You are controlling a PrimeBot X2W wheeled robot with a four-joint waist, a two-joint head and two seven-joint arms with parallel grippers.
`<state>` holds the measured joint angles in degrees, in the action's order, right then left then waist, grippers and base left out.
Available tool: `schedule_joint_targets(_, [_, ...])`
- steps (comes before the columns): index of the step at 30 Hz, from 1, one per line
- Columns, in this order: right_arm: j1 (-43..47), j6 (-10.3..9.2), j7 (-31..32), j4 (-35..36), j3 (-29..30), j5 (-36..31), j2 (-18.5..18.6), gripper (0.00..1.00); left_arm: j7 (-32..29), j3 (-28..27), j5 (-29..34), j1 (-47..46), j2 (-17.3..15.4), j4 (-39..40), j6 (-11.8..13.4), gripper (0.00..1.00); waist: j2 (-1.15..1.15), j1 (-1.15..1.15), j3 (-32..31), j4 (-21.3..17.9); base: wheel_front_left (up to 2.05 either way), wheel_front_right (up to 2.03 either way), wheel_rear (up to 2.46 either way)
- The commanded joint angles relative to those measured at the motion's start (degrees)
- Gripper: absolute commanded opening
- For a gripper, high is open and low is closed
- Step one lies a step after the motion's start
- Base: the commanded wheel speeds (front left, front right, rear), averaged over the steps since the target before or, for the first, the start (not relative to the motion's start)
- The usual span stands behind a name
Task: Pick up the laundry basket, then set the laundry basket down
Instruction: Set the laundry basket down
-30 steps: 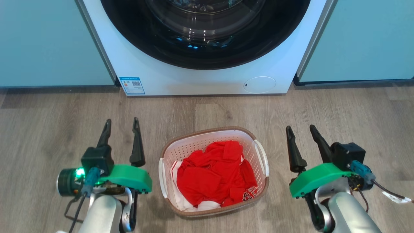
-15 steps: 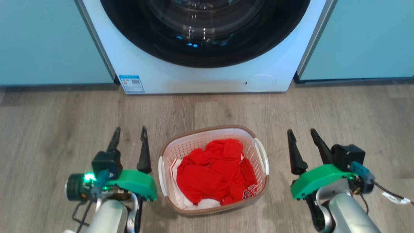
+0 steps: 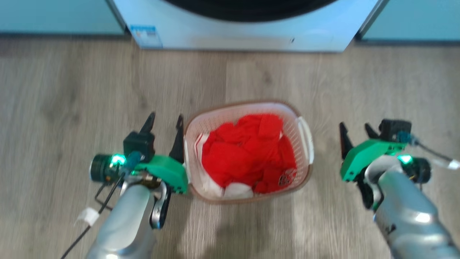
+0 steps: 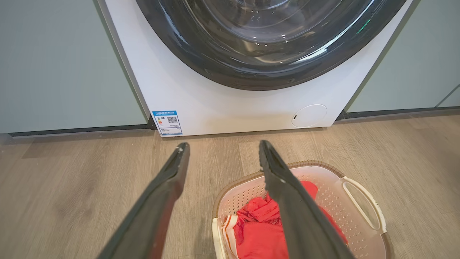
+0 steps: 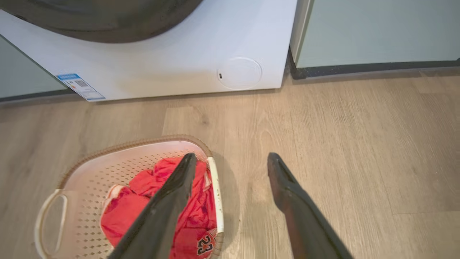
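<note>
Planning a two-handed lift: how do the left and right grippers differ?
The left gripper is still above and short of the basket's left side, not touching; the right gripper stands apart, bare floor between. The left gripper's tips reach slightly nearer the washer than the right gripper's. Both are open, empty, pointing toward the washer.

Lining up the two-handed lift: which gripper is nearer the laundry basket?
Left. The left gripper is still above and short of the laundry basket's left side, jaws open; not touching. The right gripper, also open, stands off its right side with bare floor between.
</note>
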<state>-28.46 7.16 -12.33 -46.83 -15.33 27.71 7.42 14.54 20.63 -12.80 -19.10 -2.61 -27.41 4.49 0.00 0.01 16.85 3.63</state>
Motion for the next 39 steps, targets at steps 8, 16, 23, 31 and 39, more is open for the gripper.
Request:
schedule_joint_targets(8, [-12.4, 0.33, 2.2, -12.2, -4.2, 0.0, 1.6, 1.00, 0.5, 2.1, -1.5, -7.7, -0.3, 1.5, 0.2, 1.00, 0.00, -0.01, 13.5, 5.4, 0.00, 0.00, 0.00])
schedule_joint_targets(16, [-19.9, 0.33, 7.1, -19.0, -7.7, 3.4, 2.1, 1.00, 0.5, 5.7, -4.5, -11.2, -0.3, 2.9, 1.0, 1.00, 0.00, -0.01, 19.8, 8.8, 0.00, 0.00, 0.00])
schedule_joint_targets(23, [-23.6, 0.33, 12.0, -22.1, -11.7, 5.2, 4.1, 1.00, 0.5, 7.8, -6.0, -12.8, -0.3, 3.9, 1.9, 1.00, 0.00, -0.01, 23.5, 10.6, 0.00, 0.00, 0.00])
schedule_joint_targets(31, [-26.3, 0.33, 14.8, -23.7, -14.1, 7.6, 5.8, 1.00, 0.5, 10.2, -7.7, -14.1, -0.3, 5.4, 2.7, 1.00, 0.00, -0.01, 27.2, 12.7, 0.00, 0.00, 0.00])
schedule_joint_targets(39, [-27.8, 0.33, 16.3, -24.2, -15.6, 10.2, 6.9, 1.00, 0.5, 11.3, -8.6, -14.6, -0.3, 5.9, 3.2, 1.00, 0.00, -0.01, 28.6, 13.7, 0.00, 0.00, 0.00])
